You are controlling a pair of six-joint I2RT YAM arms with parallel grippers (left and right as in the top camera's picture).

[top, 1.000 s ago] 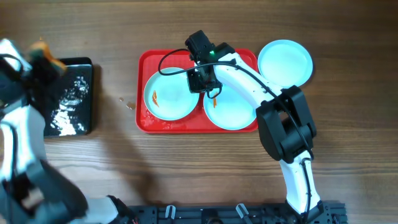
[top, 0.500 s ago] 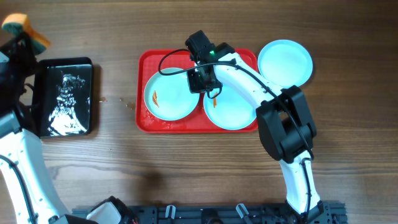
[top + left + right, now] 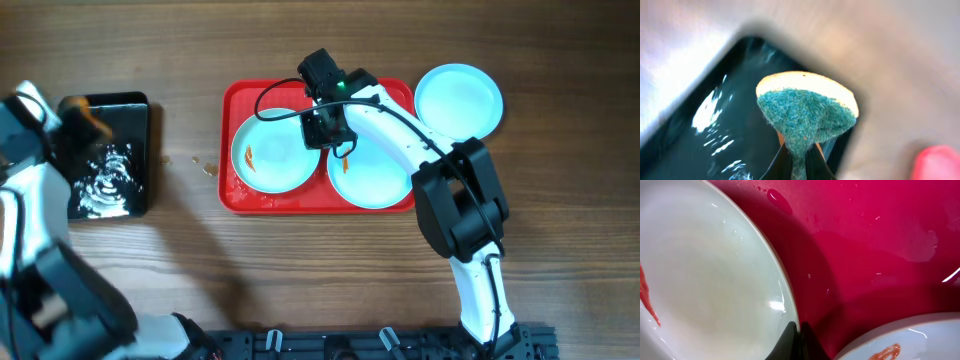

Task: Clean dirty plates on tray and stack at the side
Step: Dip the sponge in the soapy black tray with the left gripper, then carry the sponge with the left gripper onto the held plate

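Left hand (image 3: pixel 799 156) with sponge (image 3: pixel 805 112) in grip back above black tray (image 3: pixel 138 104); right hand (image 3: pixel 799 330) tight on orange-smeared plate (image 3: pixel 705 265)

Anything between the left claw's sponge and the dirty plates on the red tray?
Nothing stands on the wood between them. But the right claw grips the left plate's rim, and its arm crosses the right plate.

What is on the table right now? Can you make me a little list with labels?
red tray: holds two plates
left plate: on the tray, orange smear
right plate: on the tray, orange smear
third plate: on the table beside the tray, looks clean
black tray: wet and shiny
left gripper: holds sponge over the black tray
right gripper: pinches the left plate's rim
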